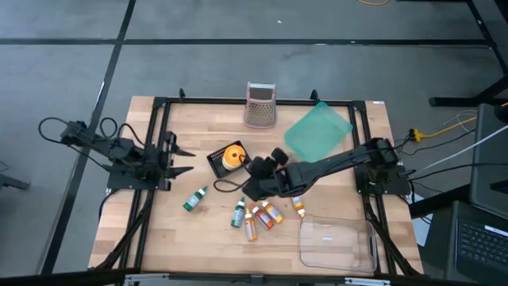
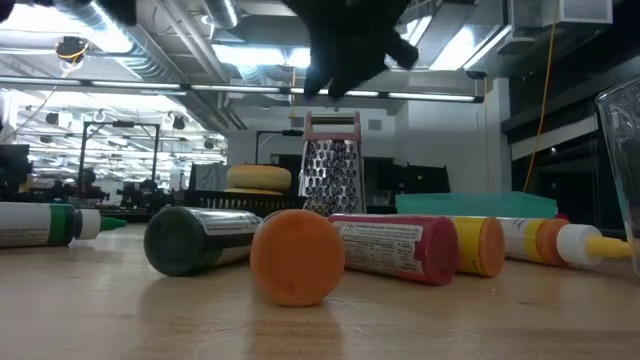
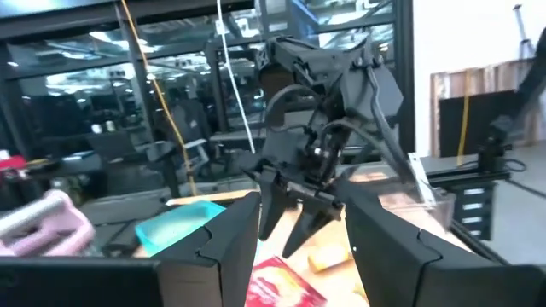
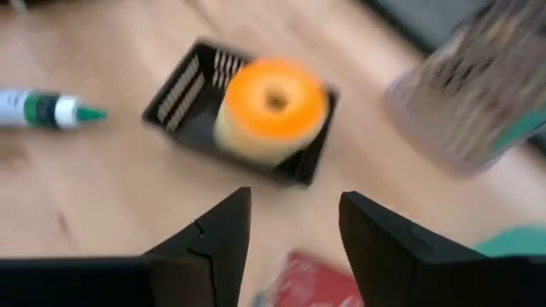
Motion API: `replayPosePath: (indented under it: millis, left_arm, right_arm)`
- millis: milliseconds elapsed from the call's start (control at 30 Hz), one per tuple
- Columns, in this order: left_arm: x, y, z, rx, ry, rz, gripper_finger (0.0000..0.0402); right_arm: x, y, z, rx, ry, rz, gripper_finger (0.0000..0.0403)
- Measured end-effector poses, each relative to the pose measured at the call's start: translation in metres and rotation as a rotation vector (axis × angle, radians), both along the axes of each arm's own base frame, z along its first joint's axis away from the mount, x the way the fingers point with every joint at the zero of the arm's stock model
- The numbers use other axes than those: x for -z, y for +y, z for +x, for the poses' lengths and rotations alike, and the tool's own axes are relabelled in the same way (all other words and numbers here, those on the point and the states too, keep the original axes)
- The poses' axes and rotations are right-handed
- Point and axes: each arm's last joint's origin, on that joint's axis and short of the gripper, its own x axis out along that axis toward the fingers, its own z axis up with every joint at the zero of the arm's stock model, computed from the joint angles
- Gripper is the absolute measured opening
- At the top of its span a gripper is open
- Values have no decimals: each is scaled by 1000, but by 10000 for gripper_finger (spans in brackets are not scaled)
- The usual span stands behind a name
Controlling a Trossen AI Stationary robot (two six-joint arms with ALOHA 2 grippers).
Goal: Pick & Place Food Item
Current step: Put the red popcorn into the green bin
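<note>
An orange-and-yellow round food item (image 4: 269,109) sits in a small black slatted basket (image 4: 189,92) near the table's middle (image 1: 231,156). My right gripper (image 4: 294,230) hangs open above the table just right of the basket (image 1: 249,169), slanting down toward it, with nothing between its fingers. A red packet (image 4: 311,277) lies on the table below it. My left gripper (image 3: 299,251) stands open and drawn back at the table's left edge (image 1: 187,160), pointing level toward the right arm. In the low view the food item (image 2: 258,178) shows behind the bottles.
A pink-framed grater (image 1: 260,105) stands at the far edge, with a teal board (image 1: 317,132) to its right. Several small bottles (image 1: 255,214) and a green-capped one (image 1: 194,199) lie near the front. A clear plastic container (image 1: 337,242) sits at the front right.
</note>
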Motion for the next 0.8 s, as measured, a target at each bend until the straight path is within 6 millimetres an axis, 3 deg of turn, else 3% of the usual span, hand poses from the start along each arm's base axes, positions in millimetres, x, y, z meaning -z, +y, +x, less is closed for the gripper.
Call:
replayPosePath:
  millis: [167,500,800]
  left_arm:
    - [10,0,-11,36,14,-36,171]
    - [15,-2,-18,80,56,-76,171]
    - [17,-3,-18,85,73,-84,171]
  right_arm:
    - [26,10,13,40,40,104,178]
    - [82,7,25,114,236,228,178]
    - [97,-9,20,209,369,280,190]
